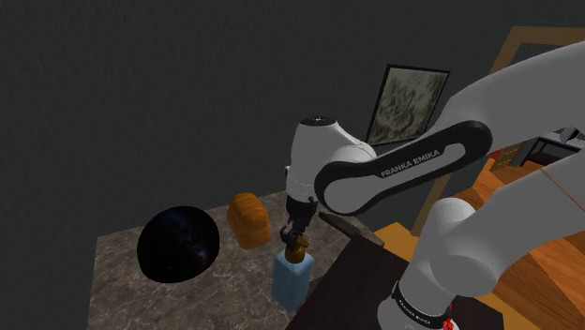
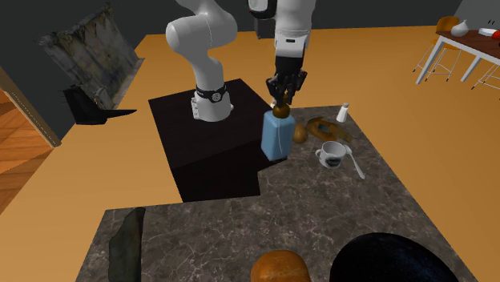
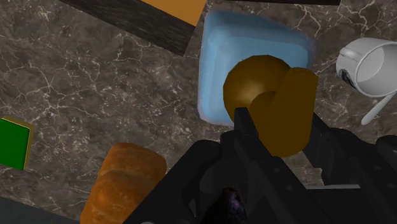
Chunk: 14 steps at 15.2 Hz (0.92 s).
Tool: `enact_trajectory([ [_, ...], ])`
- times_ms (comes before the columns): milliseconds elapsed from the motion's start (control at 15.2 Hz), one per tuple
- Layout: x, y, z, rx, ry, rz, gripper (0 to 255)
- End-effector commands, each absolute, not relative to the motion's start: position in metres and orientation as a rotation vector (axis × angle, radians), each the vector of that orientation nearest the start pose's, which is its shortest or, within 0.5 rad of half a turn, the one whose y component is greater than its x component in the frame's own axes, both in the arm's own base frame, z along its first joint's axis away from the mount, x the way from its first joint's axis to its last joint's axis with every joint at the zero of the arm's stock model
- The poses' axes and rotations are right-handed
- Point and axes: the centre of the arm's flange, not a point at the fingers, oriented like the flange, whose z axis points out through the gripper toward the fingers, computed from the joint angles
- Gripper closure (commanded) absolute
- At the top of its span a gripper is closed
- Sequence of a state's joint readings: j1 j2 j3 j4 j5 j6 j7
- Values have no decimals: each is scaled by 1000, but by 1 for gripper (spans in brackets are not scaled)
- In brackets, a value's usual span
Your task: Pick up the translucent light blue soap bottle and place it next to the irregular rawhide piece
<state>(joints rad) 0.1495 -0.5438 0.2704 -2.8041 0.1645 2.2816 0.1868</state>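
Light blue soap bottle (image 2: 276, 138), brown pump (image 3: 254, 86), grey white-veined counter (image 2: 240, 232), black claw (image 2: 282, 100)

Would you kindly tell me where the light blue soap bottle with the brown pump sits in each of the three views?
Shoulder view: soap bottle at lower centre, under the claw, right of the bread loaf.
Second exterior view: bottle upper centre, by the white cup; loaf at the bottom edge.
Wrist view: bottle directly ahead of the claw; loaf beside it.
Shared landmark: the bread loaf.
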Motion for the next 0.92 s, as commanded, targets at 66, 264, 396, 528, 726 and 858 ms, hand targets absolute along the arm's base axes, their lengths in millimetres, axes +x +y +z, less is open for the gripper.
enact_trajectory([
  [66, 320, 137, 370, -3148, -141, -24, 255],
  [264, 320, 137, 386, -3148, -141, -24, 255],
  [396, 320, 137, 397, -3148, -141, -24, 255],
  [528, 320, 137, 407, -3148, -141, -24, 255],
  [726, 320, 137, 423, -3148, -141, -24, 255],
  [858, 320, 137, 434, -3148, -141, -24, 255],
])
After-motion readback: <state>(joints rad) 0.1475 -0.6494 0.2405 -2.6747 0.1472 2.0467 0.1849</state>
